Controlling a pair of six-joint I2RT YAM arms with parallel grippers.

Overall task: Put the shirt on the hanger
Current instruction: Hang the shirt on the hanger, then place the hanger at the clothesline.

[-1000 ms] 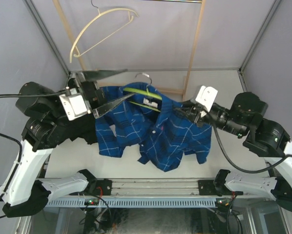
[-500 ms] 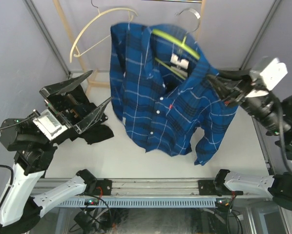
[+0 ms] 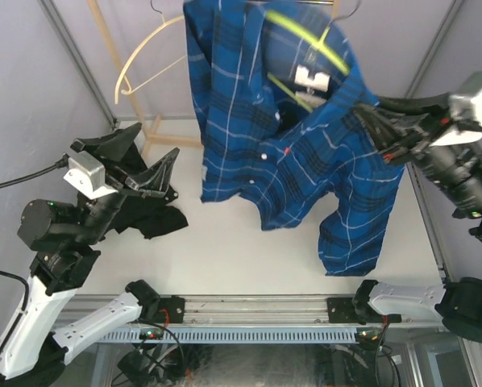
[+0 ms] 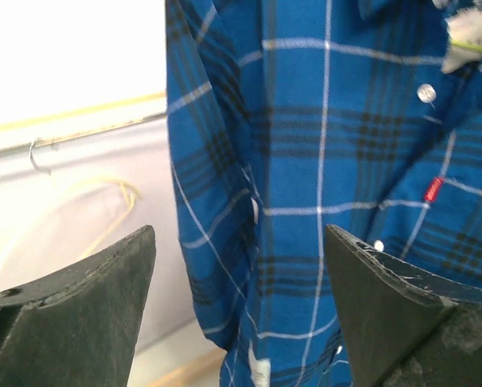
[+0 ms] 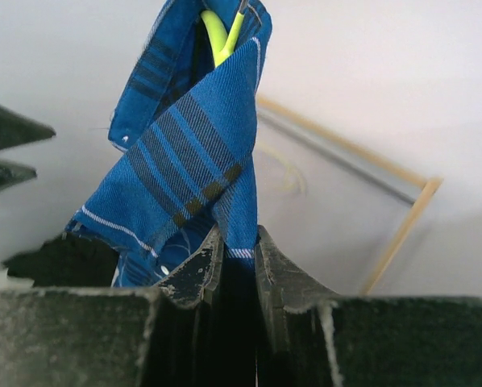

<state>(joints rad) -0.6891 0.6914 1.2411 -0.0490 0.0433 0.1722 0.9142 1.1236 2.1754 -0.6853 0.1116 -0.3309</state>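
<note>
Since then: right hand [image 3: 374, 121] lifted shirt [image 3: 249, 121] high; left hand [image 3: 154, 143] released, opened.

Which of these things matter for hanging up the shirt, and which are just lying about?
Job: blue checked shirt, green hanger, right gripper pinching the shirt.
Lying about: cream hanger, black garment.

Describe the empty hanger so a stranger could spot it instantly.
At the back of the table stands a wooden frame. Near its top left hangs a pale cream hanger, just left of the blue plaid shirt. Unlike the lime-green hanger inside that shirt, it carries nothing.
</note>
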